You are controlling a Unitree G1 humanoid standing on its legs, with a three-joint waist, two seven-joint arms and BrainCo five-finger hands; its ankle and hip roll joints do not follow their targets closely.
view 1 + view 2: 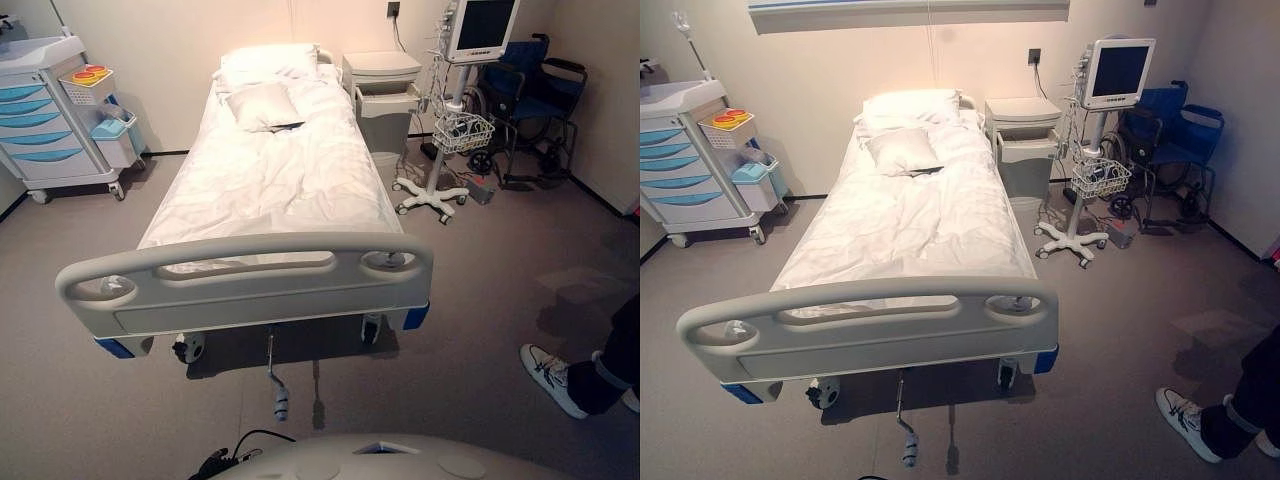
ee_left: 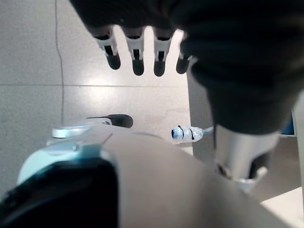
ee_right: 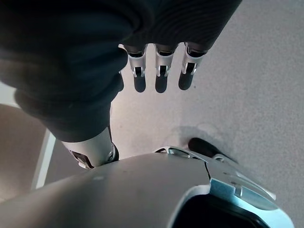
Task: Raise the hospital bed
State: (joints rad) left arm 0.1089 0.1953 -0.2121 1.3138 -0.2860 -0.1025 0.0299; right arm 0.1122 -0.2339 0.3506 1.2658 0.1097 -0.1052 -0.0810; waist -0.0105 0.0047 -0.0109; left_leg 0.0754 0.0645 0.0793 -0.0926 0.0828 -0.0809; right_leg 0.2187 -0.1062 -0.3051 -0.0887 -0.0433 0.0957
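Left eye view: cart bin [image 1: 88,84] holds orange items; both hands [image 2: 137,52] [image 3: 159,71] hang relaxed, empty.

- Hospital room or ward mock-up.
- Hospital bed [image 1: 270,190] in the middle: white sheets, pillows [image 1: 262,104] at the head, grey moulded footboard [image 1: 245,285], castor wheels, a crank handle [image 1: 275,375] hanging below the foot end.
- Medical cart [image 1: 55,120] with blue drawers against the wall on one side of the bed.
- Patient monitor [image 1: 480,28] on a wheeled pole with a wire basket [image 1: 462,132] on the other side.
- Bedside cabinet [image 1: 383,100] by the head end.
- Blue wheelchair [image 1: 530,100] in the far corner.
- Grey floor [image 1: 480,280], plain pale walls.
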